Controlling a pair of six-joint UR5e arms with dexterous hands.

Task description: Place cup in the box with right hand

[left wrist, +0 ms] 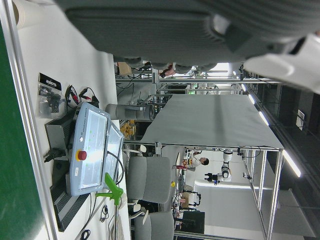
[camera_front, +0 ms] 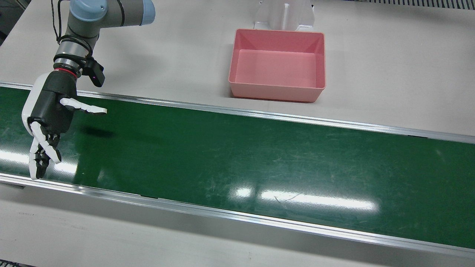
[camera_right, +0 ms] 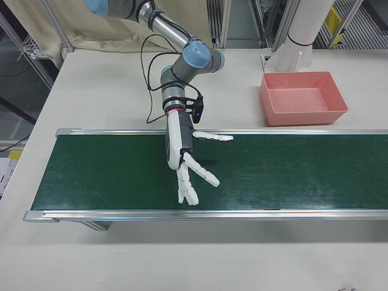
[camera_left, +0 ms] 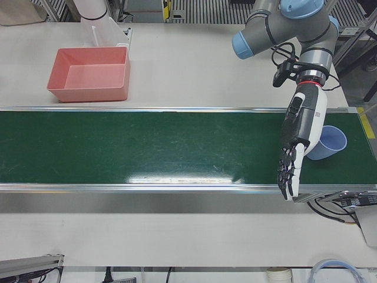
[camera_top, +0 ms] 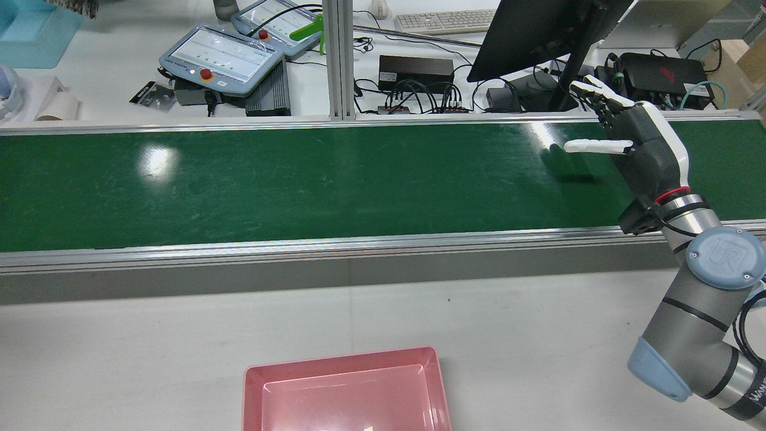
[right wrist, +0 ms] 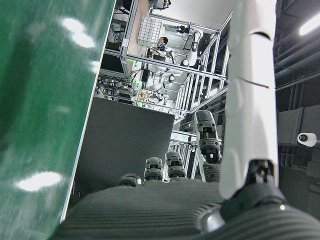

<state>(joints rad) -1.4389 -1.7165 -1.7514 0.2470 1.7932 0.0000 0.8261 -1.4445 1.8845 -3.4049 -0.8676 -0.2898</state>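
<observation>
Waiting, it seems: right hand (camera_front: 48, 118) hovers splayed and empty above green conveyor belt (camera_front: 237, 155); blue cup (camera_left: 333, 142) sits far off beside the left hand (camera_left: 297, 141), which looks extended and empty. Next move calls for grasping that 1 cup, then carrying it to the pink box (camera_front: 277, 92).

Cup (camera_left: 327, 142) partly hidden behind left robot hand (camera_left: 296, 140); box (camera_top: 346, 390) cut off by rear view's bottom edge.

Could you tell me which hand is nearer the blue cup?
The left hand, right beside the blue cup; the right hand shows no cup near it.
</observation>
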